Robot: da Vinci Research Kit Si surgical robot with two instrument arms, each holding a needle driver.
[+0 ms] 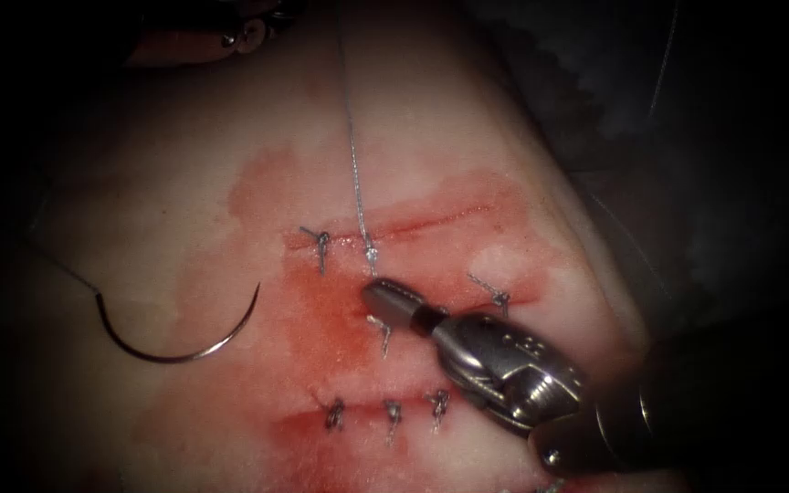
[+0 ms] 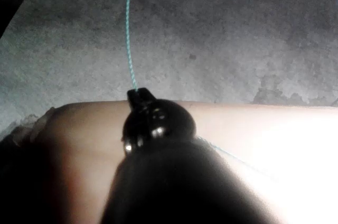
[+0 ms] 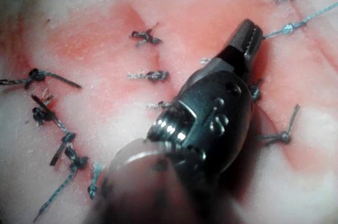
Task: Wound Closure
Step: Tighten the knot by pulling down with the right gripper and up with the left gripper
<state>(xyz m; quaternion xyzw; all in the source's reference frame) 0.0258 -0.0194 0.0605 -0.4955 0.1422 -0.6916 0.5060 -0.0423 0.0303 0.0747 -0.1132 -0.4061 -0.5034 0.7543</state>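
At the far left of the endoscope view the curved needle lies free on the pale tissue, well left of the cut, its arc open upward and no part of it in the tissue. A dark strand runs from its blunt end up and off to the left. Neither tool holds it.

Toward the middle, the red fluid stains the tissue around the cut. Several knotted stitches with short cut ends stand along it, and a second row of three knots sits nearer the camera.

A taut thread rises from a knot at the cut straight toward the upper edge of the picture. In the left wrist view the left tool has its fingers closed on this thread, which stretches away from the tips over the grey sheet.

To the right, the right tool comes in low, its tip resting just below the knot where the thread leaves the tissue. In the right wrist view its fingers look pressed together beside the thread; whether they grip anything I cannot tell.
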